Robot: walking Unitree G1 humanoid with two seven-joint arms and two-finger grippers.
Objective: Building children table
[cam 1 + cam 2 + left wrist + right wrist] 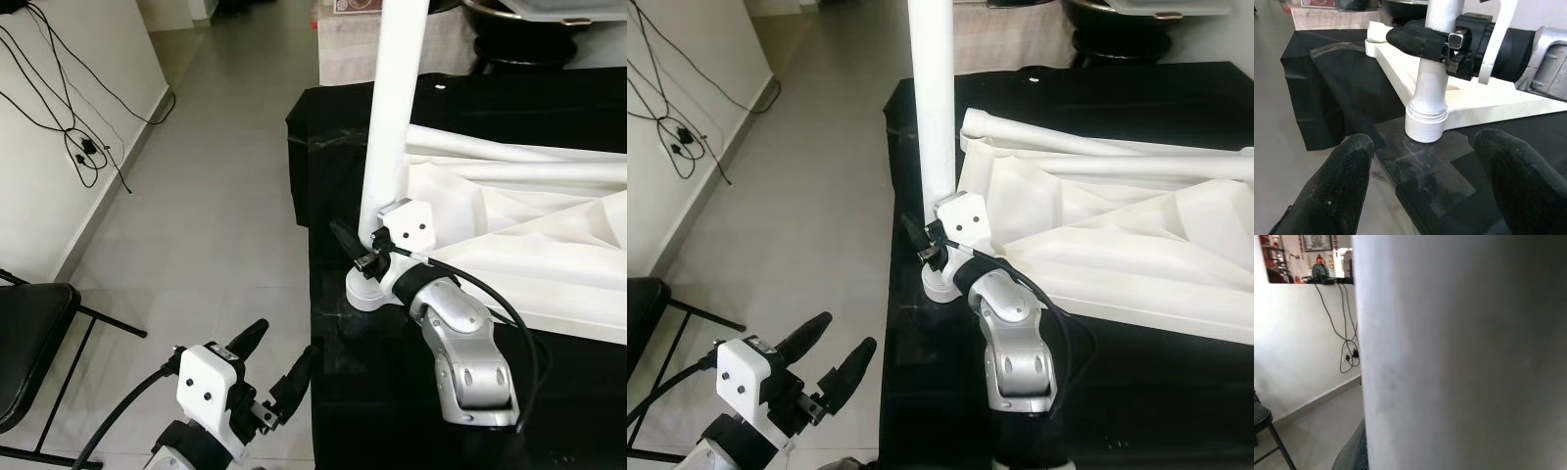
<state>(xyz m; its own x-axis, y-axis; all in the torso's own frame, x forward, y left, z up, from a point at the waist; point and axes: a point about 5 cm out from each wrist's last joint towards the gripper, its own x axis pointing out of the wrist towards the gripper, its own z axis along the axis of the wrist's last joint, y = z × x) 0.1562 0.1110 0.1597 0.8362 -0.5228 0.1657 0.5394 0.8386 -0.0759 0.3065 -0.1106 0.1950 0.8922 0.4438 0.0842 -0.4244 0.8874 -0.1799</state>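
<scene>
The white table leg (392, 117) stands upright in the round socket (364, 291) at the corner of the white tabletop (1136, 264), which lies upside down on a surface draped in black cloth (1176, 392). Two more white legs (1097, 147) lie across the tabletop's underside, near its far edge. The right gripper (358, 250) is clamped around the upright leg just above the socket; in the left wrist view one black finger (1415, 40) wraps the front of the leg, and in the right wrist view the leg stands right against the lens. The left gripper (277, 367) hovers over the tiled floor (216, 215) beside the near corner of the surface, its two fingers spread wide and holding nothing. To the left, a black chair (29, 343) stands by the white wall, where black cables (69, 127) hang.
</scene>
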